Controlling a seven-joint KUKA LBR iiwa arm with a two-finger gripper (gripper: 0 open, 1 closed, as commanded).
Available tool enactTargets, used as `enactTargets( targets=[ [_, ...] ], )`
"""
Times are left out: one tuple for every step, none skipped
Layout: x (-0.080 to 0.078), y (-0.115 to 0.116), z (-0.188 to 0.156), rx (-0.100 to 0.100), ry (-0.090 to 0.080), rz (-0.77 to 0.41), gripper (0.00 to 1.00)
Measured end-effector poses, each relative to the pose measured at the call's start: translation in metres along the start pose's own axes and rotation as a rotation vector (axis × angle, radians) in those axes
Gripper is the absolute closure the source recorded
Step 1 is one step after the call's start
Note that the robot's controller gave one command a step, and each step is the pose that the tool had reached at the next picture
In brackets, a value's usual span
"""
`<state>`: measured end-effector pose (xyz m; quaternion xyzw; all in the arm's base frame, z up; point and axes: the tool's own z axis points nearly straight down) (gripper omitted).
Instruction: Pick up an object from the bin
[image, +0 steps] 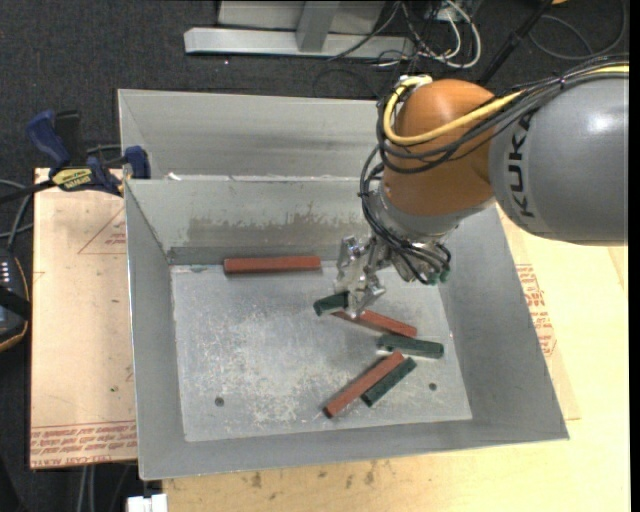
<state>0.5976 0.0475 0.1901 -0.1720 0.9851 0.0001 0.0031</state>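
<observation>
Where the pincer (358, 296) stands low over the right half of the bin (250, 360), it is placed above the spot at which a dark green bar (330, 305) and a red-brown bar (382, 322) meet end to end. The view does not settle whether the pincer is apart, together or clamped on either piece, so no bar can be said to be held. The step in hand is judged to be the final approach and closure. For a sound grasp, the pincer should be centred on one bar alone, preferably the dark green bar, whose left end lies free on bare floor. It should also be set across that bar's narrow width rather than along its length. Closure over the junction is likely to catch both ends and let one slip. Descent should end at the floor without pressing into it. A second green bar (412, 348) lies just beside the red-brown bar's lower right end, and a slanted pair of bars (365, 385) lies nearer the front wall. A sideways correction could disturb these, so any adjustment is better made above the pieces. A long red-brown bar (272, 265) by the back wall lies well apart and needs no allowance.
</observation>
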Motion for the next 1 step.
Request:
enactTargets(
  targets=[
    [0.0300,0.0022,-0.0540,-0.002,0.002,-0.214,1.00]
  ],
)
